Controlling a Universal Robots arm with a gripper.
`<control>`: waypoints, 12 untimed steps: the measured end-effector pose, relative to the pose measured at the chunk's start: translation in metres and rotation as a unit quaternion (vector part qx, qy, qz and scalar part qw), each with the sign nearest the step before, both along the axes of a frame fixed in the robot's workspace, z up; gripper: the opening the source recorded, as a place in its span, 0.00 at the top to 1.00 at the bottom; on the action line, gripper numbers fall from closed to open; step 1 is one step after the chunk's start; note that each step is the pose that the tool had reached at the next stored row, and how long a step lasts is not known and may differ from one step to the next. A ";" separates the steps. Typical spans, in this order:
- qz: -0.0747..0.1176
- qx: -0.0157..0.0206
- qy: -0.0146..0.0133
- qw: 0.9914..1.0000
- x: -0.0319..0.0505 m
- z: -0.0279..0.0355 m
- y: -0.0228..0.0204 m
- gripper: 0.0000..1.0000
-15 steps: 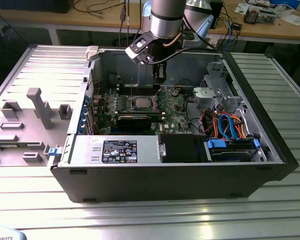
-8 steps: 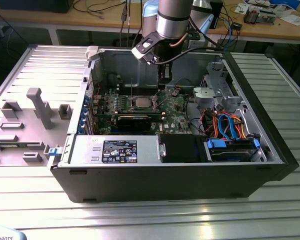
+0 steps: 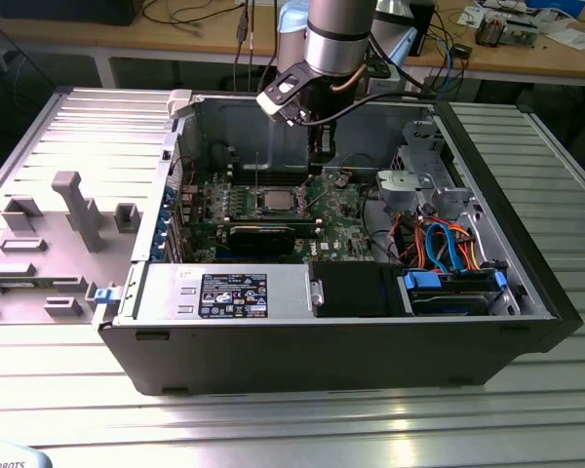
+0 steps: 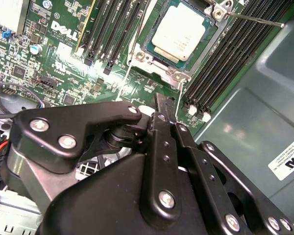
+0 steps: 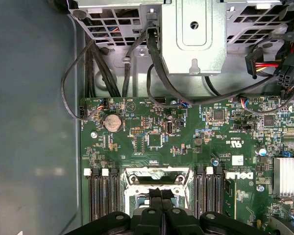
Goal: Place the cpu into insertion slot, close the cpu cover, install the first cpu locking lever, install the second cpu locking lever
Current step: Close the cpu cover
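The cpu (image 4: 179, 30), a silver-grey square chip, lies in the insertion slot (image 4: 148, 49) on the green board. The cpu cover (image 4: 167, 70) is a silver frame standing open beside the chip. A thin metal lever (image 4: 255, 18) runs out from one socket corner over the black memory slots. My gripper (image 4: 160, 100) hovers a little above the board beside the socket, black fingers (image 5: 155, 198) pressed together with nothing between them. In the exterior view the cpu (image 3: 276, 200) sits mid-board, and the gripper (image 3: 322, 151) hangs above and toward that view's right of it.
The open computer case (image 3: 526, 292) lies on a ribbed metal table. Black memory slots (image 4: 220, 63) flank the socket. A long black expansion card (image 3: 263, 234) sits nearer the front. A drive cage (image 5: 193, 39) and loose cables (image 3: 448, 249) fill the exterior view's right.
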State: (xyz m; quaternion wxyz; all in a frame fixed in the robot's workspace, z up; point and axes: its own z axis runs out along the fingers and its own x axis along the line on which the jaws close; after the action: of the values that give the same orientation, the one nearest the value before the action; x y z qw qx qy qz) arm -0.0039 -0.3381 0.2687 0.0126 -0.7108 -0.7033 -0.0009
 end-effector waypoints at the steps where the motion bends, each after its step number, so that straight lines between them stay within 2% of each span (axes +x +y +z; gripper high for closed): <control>1: 0.000 0.000 0.000 1.000 0.0000 0.0000 0.0000 0.89; 12: 0.000 0.000 0.000 1.000 0.0074 0.0000 0.0000 0.89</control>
State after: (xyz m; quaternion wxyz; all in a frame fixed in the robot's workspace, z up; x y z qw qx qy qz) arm 0.0035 -0.3380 0.2687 0.0126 -0.7108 -0.7033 -0.0009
